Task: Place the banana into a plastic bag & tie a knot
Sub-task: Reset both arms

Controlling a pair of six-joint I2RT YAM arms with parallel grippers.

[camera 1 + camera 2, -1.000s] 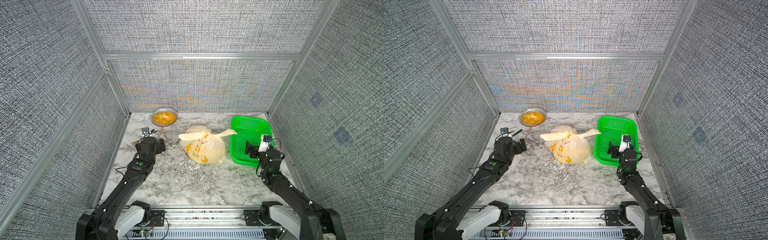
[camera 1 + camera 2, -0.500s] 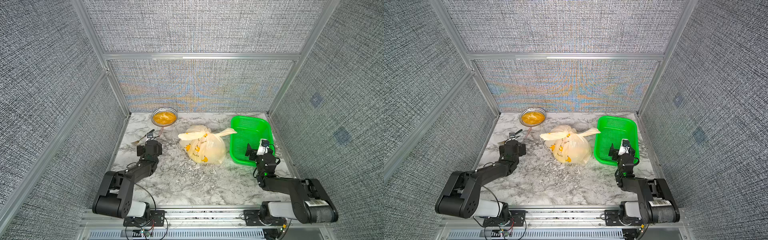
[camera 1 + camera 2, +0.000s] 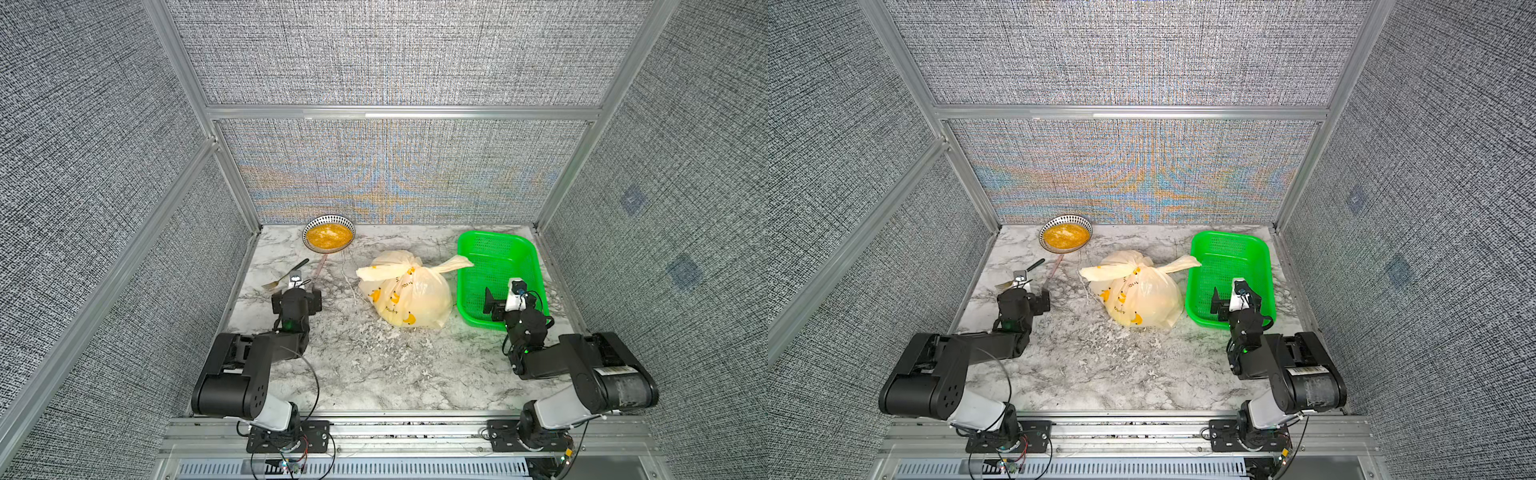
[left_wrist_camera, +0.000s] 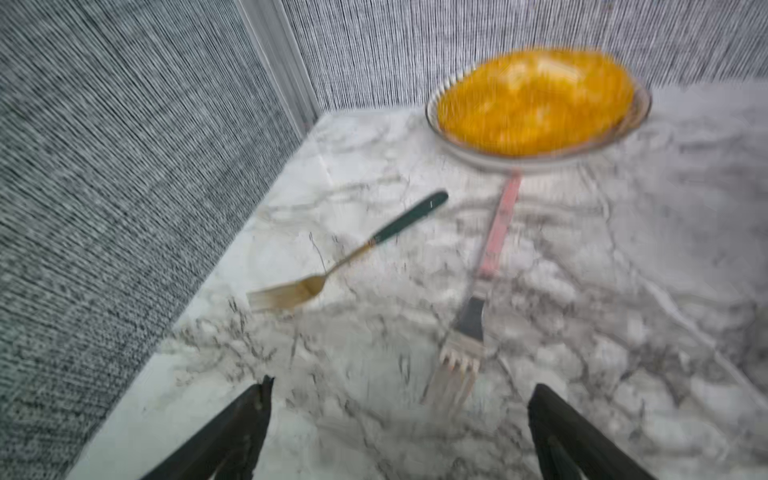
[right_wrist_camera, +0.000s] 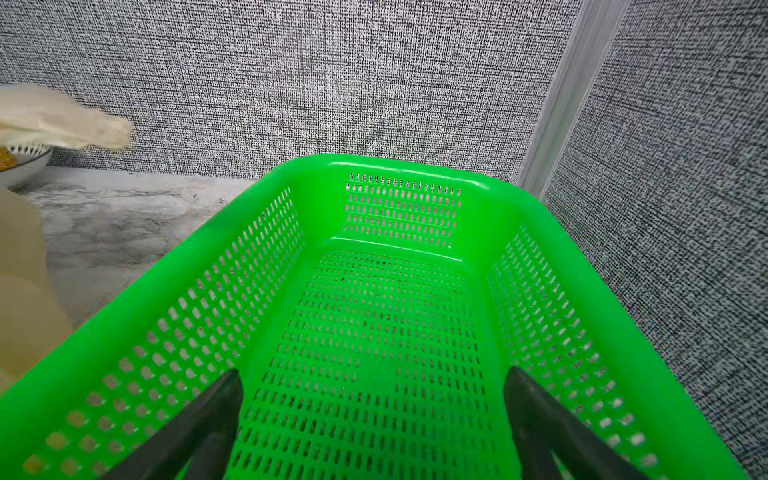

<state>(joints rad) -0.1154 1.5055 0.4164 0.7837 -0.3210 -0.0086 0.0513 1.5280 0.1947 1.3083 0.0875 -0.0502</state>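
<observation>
Sitting knotted on marble tabletop (image 3: 374,374), plastic bag (image 3: 409,297) rests between both grippers, well apart from each; knot (image 3: 415,262) bunched on top, tails (image 3: 455,264) out sideways. Banana itself not discernible through plastic. Left gripper (image 4: 402,384) spread wide, empty, pink-handled fork (image 4: 478,291) just ahead. Right gripper (image 5: 373,370) spread wide, empty, over green basket (image 5: 407,164). Task looks complete; good finish means parking arms clear of tails, so knot takes no tug.

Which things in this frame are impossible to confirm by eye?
- Banana: cloudy plastic bag hides its contents in both top views.
- Bowl contents: left wrist view is motion-blurred.
</observation>
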